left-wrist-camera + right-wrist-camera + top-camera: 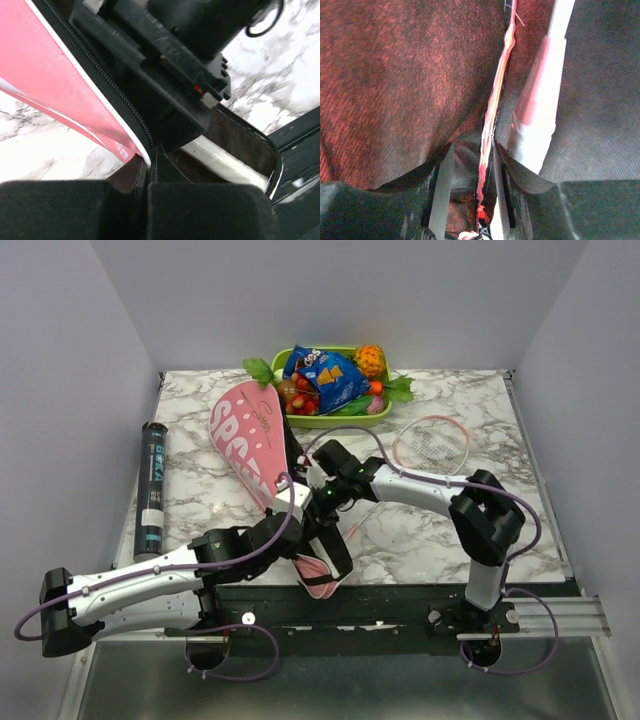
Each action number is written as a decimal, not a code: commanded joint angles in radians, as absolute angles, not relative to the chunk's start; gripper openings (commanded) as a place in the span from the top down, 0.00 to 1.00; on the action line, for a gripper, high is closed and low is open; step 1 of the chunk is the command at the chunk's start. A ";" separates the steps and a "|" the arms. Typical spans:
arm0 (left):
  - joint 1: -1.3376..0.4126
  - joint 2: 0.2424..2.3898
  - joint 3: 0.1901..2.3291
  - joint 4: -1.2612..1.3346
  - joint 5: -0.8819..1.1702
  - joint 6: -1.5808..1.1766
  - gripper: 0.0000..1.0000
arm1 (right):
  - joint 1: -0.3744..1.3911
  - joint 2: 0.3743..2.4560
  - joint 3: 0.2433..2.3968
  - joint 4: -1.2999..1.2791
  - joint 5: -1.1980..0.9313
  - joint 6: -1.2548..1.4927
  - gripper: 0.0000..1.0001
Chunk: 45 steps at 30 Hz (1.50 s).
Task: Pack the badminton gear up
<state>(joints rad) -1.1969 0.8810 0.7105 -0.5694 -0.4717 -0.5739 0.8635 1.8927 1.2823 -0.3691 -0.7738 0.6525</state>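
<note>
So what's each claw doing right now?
Left gripper: closed on the pink bag edge.
Right gripper: inside the bag; partly open.

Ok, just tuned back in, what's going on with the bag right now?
Both arms are working at the pink SPORT bag mid-table. The left claw is pinched shut on the bag's zipper edge, apparently holding its mouth open. The right claw is inside the bag beside a white racket handle; it's partly open. One racket's head lies out on the marble table, and the black tube sits unpacked at the left.
</note>
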 commanded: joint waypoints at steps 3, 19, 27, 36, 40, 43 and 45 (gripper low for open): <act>-1.221 0.758 0.655 -0.455 -0.397 -0.661 1.00 | 0.766 1.714 1.341 -0.553 -0.261 0.595 0.46; -1.221 0.571 0.641 -0.583 -0.436 -0.738 1.00 | 0.480 1.733 1.178 -0.727 0.116 0.649 0.40; -1.223 0.523 0.666 -0.630 -0.460 -0.745 1.00 | 0.474 1.870 1.212 -0.710 0.150 0.725 0.39; -1.223 0.489 0.699 -0.678 -0.469 -0.755 1.00 | 0.474 1.954 1.250 -0.704 0.167 0.732 0.73; -1.221 0.476 0.687 -0.693 -0.472 -0.759 1.00 | 0.474 1.939 1.230 -0.698 0.204 0.687 0.99; -1.221 0.472 0.678 -0.693 -0.476 -0.759 1.00 | 0.474 1.884 1.189 -0.690 0.238 0.660 0.99; -1.223 0.474 0.673 -0.686 -0.474 -0.756 1.00 | 0.474 1.830 1.172 -0.693 0.259 0.638 0.99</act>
<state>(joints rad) -1.2152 0.4877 0.6621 -0.7086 -0.4446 -0.7536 0.4778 1.8702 1.2350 -0.7136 0.1509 0.7136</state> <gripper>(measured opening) 0.032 0.023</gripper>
